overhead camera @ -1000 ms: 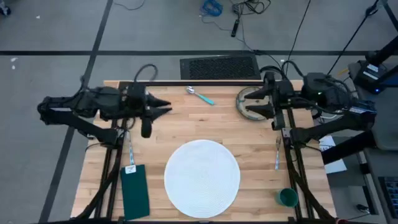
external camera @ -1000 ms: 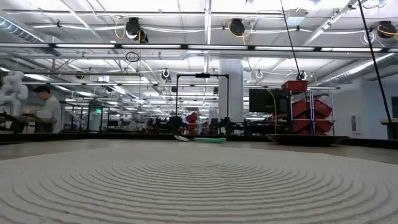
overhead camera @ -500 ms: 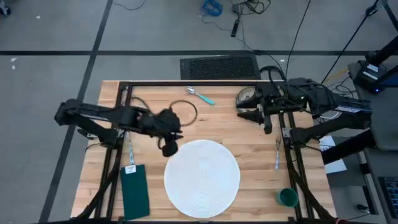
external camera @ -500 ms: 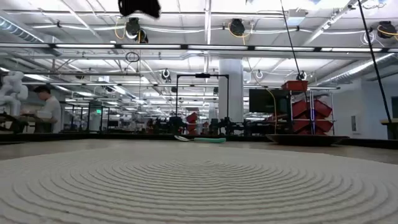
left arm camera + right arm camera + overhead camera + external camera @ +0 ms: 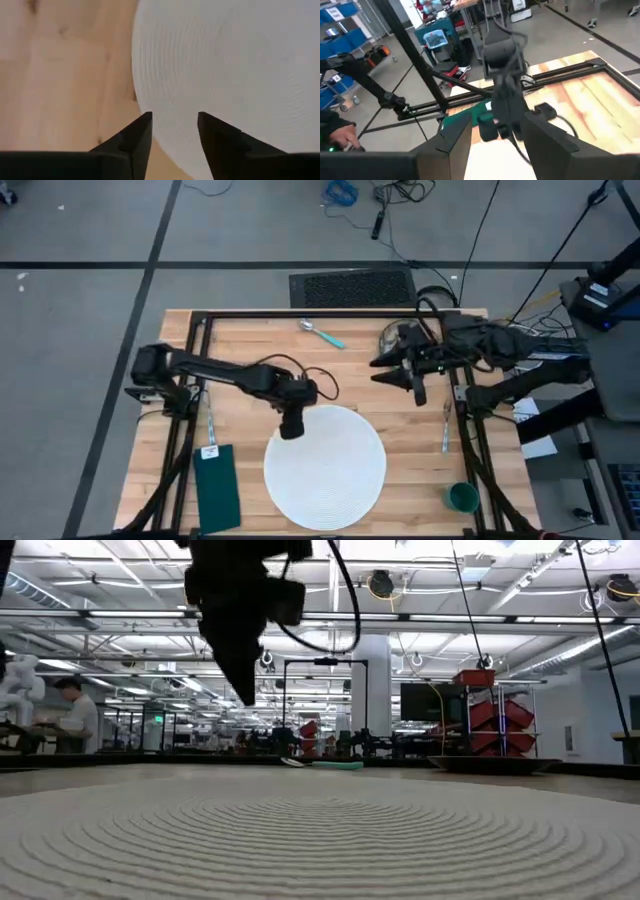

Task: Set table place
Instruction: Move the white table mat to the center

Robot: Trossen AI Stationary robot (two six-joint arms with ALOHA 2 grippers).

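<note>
Table (image 5: pixel 240 350), long axis left-right

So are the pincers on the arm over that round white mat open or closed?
Open. In the wrist view the left gripper shows a clear gap between its two dark fingers, with the white mat visible through it, nothing held.

No text, label, brand, number or sign can be read in any view. A small white tag (image 5: pixel 210 452) lies at the top end of the dark green napkin (image 5: pixel 217 488) at about 8 o'clock on the desk (image 5: pixel 250 370), but whatever is printed on it is too small to make out. In the low view, the illuminated panel (image 5: pixel 155 720) far back in the room at about 9 o'clock is likewise illegible.
</note>
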